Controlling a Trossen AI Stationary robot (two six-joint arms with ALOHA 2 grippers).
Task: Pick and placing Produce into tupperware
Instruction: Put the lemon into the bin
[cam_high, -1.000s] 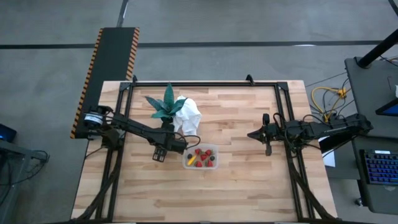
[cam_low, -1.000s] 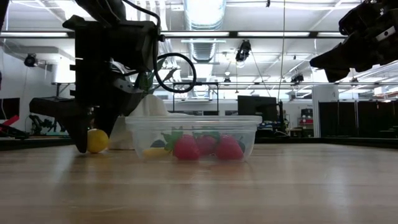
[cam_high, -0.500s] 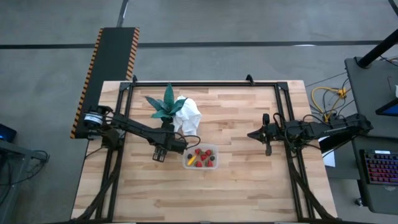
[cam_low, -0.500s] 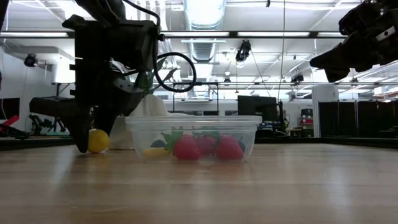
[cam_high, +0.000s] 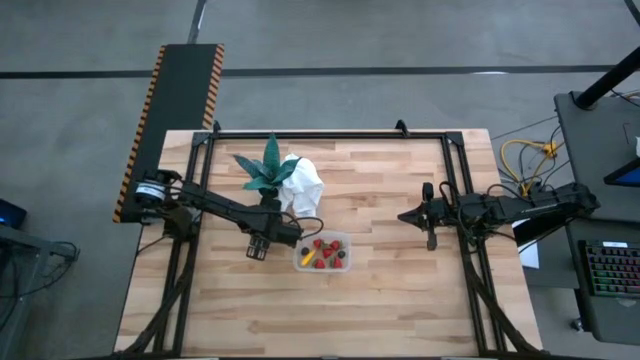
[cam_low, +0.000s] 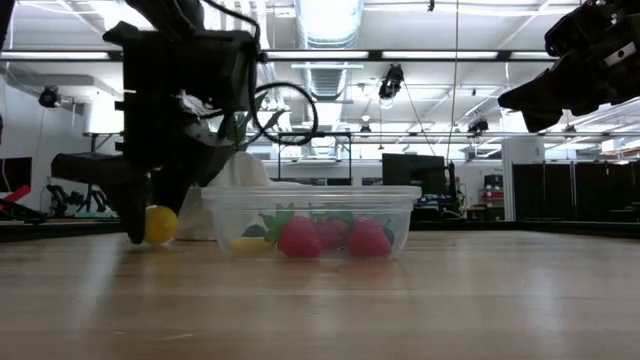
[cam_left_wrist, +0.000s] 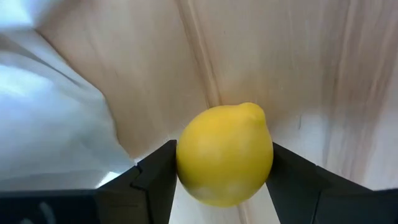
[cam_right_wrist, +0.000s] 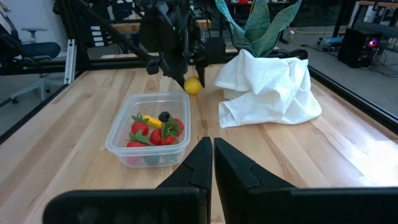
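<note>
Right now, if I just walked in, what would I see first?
Probably the bright yellow lemon, sitting between the left gripper's jaws, low on the wooden table beside the clear tupperware. Next, the red strawberries already in that tupperware, near the table's middle. Behind them lie a crumpled white cloth and a spiky green plant; the right gripper waits off to the side.

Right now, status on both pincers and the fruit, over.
Left pincer closed on lemon, beside box. Right pincer shut, parked far right. Strawberries already in box. Cloth nearby, path clear.
</note>
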